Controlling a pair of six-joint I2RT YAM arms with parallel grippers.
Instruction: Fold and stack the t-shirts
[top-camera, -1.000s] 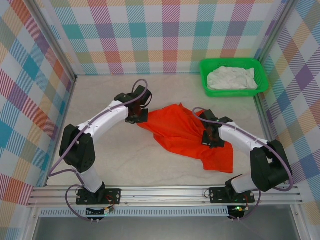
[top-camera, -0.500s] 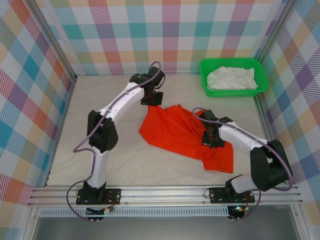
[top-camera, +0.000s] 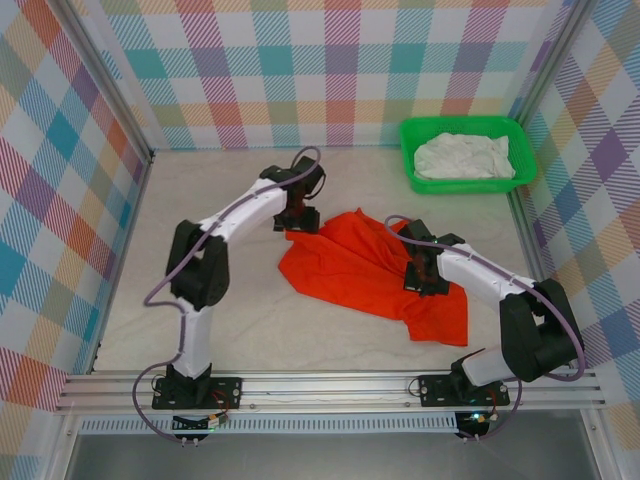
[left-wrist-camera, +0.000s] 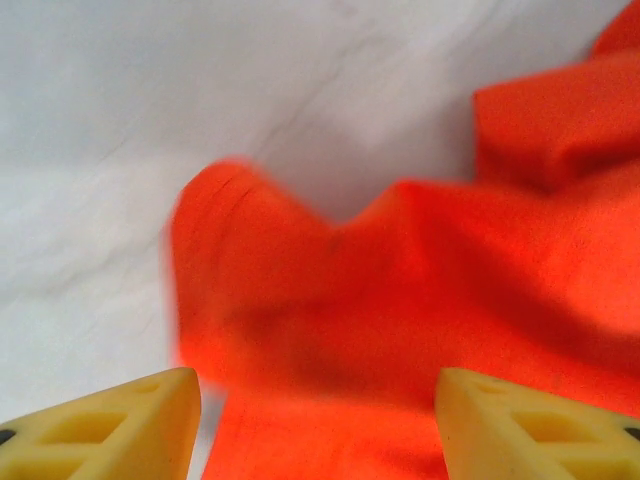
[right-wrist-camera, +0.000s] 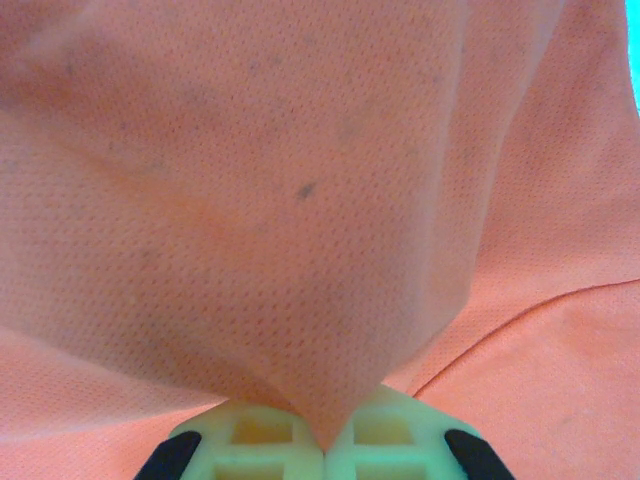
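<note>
The orange-red t-shirt (top-camera: 350, 262) lies crumpled in the middle of the table. The left wrist view looks down on its far-left corner (left-wrist-camera: 300, 300). My left gripper (top-camera: 298, 218) hovers over that corner; its yellow fingers (left-wrist-camera: 110, 425) stand wide apart, open, with the cloth (left-wrist-camera: 330, 440) lying loose below them. My right gripper (top-camera: 425, 276) sits on the shirt's right part and is shut on a pinched fold of the orange cloth (right-wrist-camera: 320, 300), which drapes up from its closed fingertips (right-wrist-camera: 322, 445). The white t-shirt (top-camera: 463, 157) lies bunched in the green basket.
The green basket (top-camera: 470, 186) stands at the far right corner, against the checked walls. Bare pale tabletop (top-camera: 200, 300) lies to the left of and in front of the orange shirt. A metal rail (top-camera: 320, 385) runs along the near edge.
My left arm carried the shirt's left corner toward the far side, then opened its jaws and let the cloth drop. The right gripper kept still, holding its fold.
</note>
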